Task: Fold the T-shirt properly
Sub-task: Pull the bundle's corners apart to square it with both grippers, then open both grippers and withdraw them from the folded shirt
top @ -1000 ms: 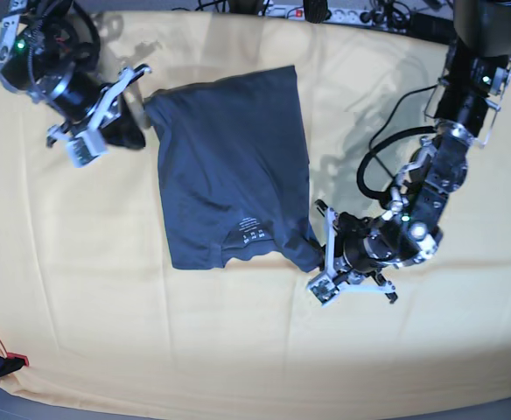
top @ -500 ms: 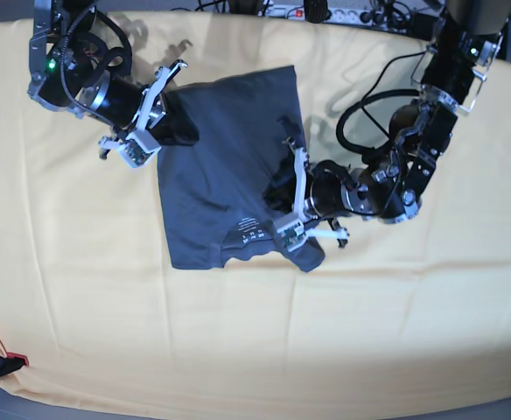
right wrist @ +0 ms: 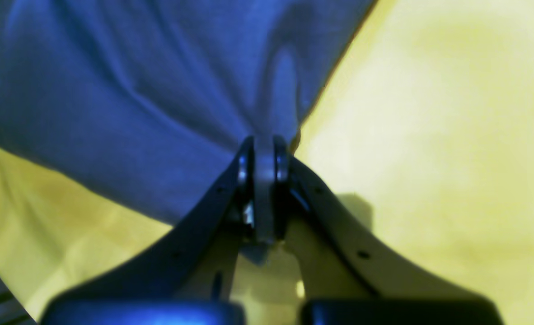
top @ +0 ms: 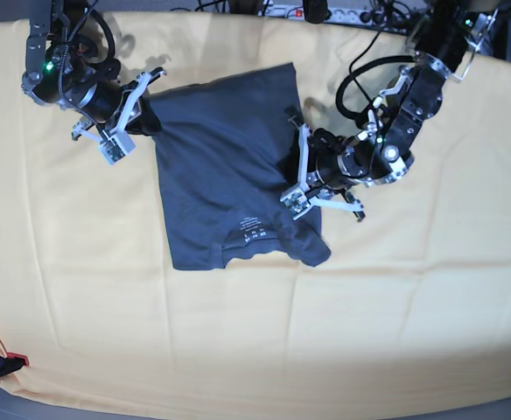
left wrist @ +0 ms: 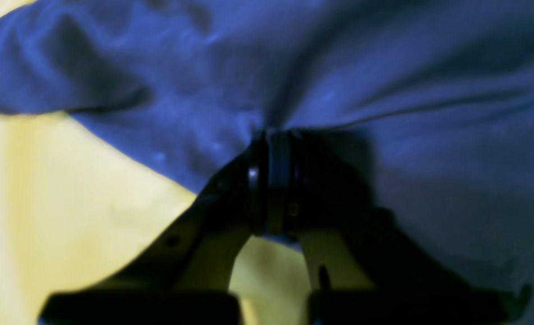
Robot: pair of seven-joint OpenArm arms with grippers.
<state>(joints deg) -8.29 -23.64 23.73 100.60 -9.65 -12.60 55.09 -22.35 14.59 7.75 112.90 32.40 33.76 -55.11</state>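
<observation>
The left tool [left wrist: 274,140] is pinching a tuck of dark cloth between clenched jaws, with creases fanning out from the bite. In the base view it is gripping the T-shirt [top: 225,171] along the edge nearest that arm, about midway down the garment. The right tool [right wrist: 263,144] is clamped the same way on the opposite edge, right at the hem line where blue cloth meets yellow; from overhead it is holding the upper corner of the shirt on the far side.

The shirt is lying in the middle of the bench [top: 395,315], on the pale yellow tablecloth [top: 80,289], already narrowed into a tall panel, with the small white neck label [top: 253,232] showing near its lower edge. To my eye the sleeves are already turned in and the lengthwise fold is done, or nearly so. What seems to be left is bringing one end over the other and flattening the wrinkles.

Compared with a second ago, the left tool has climbed from the lower corner near the label up the side edge. The right tool, which was already shut on the upper corner, has kept its hold. The lower corner now lies loose on the bench.
</observation>
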